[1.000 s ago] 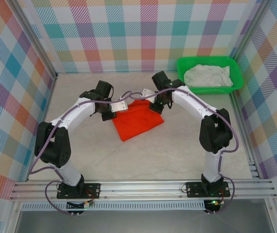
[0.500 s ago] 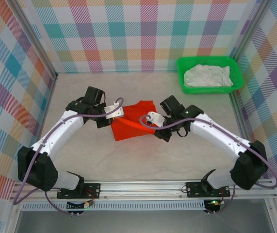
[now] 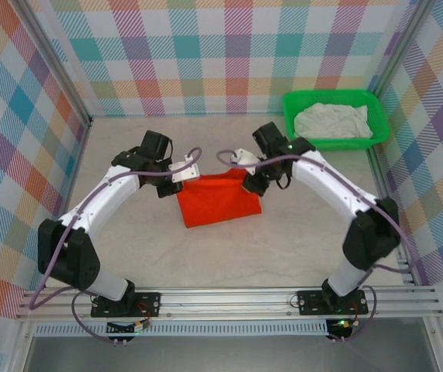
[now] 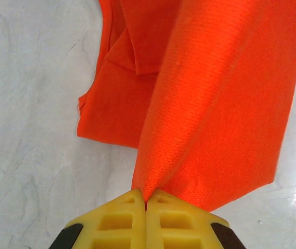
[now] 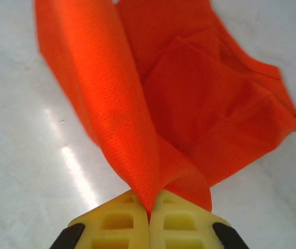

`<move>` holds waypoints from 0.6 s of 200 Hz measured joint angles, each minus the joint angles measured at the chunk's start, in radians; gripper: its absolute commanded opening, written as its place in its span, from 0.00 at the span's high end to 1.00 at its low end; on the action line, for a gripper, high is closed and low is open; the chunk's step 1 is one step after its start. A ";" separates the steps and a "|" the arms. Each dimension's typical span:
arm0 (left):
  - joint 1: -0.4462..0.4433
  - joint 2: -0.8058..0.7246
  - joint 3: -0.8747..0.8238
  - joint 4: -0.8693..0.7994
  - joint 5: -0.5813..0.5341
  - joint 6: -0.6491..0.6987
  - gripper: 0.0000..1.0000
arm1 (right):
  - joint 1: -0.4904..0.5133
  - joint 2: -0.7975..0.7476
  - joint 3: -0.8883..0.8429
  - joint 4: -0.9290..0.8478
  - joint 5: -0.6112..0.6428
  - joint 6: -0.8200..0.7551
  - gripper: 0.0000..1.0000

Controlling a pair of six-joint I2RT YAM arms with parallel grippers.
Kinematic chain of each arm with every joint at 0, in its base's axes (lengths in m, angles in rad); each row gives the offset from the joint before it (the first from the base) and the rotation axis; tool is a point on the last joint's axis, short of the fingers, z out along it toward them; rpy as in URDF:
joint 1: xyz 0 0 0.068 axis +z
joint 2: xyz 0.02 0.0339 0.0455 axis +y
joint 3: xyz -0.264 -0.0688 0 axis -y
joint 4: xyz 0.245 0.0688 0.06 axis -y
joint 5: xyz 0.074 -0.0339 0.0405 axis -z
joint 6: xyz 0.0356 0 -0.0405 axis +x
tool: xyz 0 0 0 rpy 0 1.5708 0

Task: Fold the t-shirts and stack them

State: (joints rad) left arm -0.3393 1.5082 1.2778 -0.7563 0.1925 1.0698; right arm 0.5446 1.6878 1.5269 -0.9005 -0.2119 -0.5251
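While the near part of the orange-red t-shirt (image 3: pixel 217 203) lies flat on the table (image 3: pixel 283 232), a line short of its far edge is lifted. The left claw (image 4: pixel 146 199) is pinched fully shut on the left end of that line, and the right claw (image 5: pixel 149 206) is pinched shut on its right end. This looks like a fold of the first shirt in hand. The next move likely calls for both claws to stay near the shirt's far edge and let go. Well beyond the shirt, to its right, the white t-shirt (image 3: pixel 333 120) sits crumpled in the green basket (image 3: pixel 330 94), not yet folded.
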 measured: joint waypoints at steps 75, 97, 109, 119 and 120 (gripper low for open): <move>0.040 0.304 0.181 0.055 -0.048 -0.011 1.00 | -0.137 0.415 0.393 -0.071 -0.097 -0.127 1.00; 0.046 0.381 0.208 0.081 -0.062 -0.025 1.00 | -0.152 0.516 0.463 -0.075 -0.111 -0.135 1.00; 0.047 0.418 0.224 0.100 -0.068 -0.035 1.00 | -0.158 0.558 0.484 -0.072 -0.111 -0.130 0.99; 0.047 0.443 0.232 0.119 -0.073 -0.047 1.00 | -0.163 0.585 0.494 -0.067 -0.109 -0.118 0.92; 0.047 0.446 0.233 0.121 -0.074 -0.050 1.00 | -0.163 0.587 0.494 -0.066 -0.109 -0.117 0.92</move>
State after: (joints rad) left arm -0.2920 1.9545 1.5105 -0.6350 0.1188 1.0199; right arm 0.3817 2.2745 2.0212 -0.9665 -0.3214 -0.6418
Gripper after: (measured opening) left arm 0.046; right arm 0.054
